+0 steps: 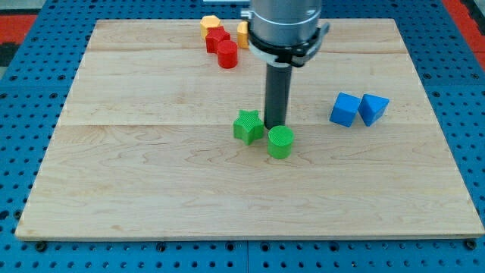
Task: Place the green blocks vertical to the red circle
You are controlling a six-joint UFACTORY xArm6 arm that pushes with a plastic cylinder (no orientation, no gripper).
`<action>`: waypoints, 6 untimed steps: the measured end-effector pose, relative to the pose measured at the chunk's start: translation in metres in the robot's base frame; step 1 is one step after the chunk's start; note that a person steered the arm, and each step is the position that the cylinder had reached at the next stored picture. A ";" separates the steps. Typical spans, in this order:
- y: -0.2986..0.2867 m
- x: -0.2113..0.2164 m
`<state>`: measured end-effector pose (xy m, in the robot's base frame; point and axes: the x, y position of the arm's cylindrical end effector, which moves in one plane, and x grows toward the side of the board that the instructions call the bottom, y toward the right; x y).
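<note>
Between green star (pixel 248 126) and ribbed green cylinder (pixel 280 142), my tip (pixel 274 126)

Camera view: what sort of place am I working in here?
Probably a lab tabletop rig for block pushing: a wooden board on a blue perforated base, small coloured blocks like the green star and green cylinder, with my tip just behind them.

One cam only, sitting above the board's (pixel 106 189) near edge, looking down and toward the far edge at med range; whole board showing, arm (pixel 286 26) cropping at top.
</note>
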<state>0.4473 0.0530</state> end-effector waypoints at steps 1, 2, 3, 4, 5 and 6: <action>0.042 0.000; 0.054 0.050; 0.015 0.038; -0.054 0.011; -0.047 0.010; -0.001 -0.013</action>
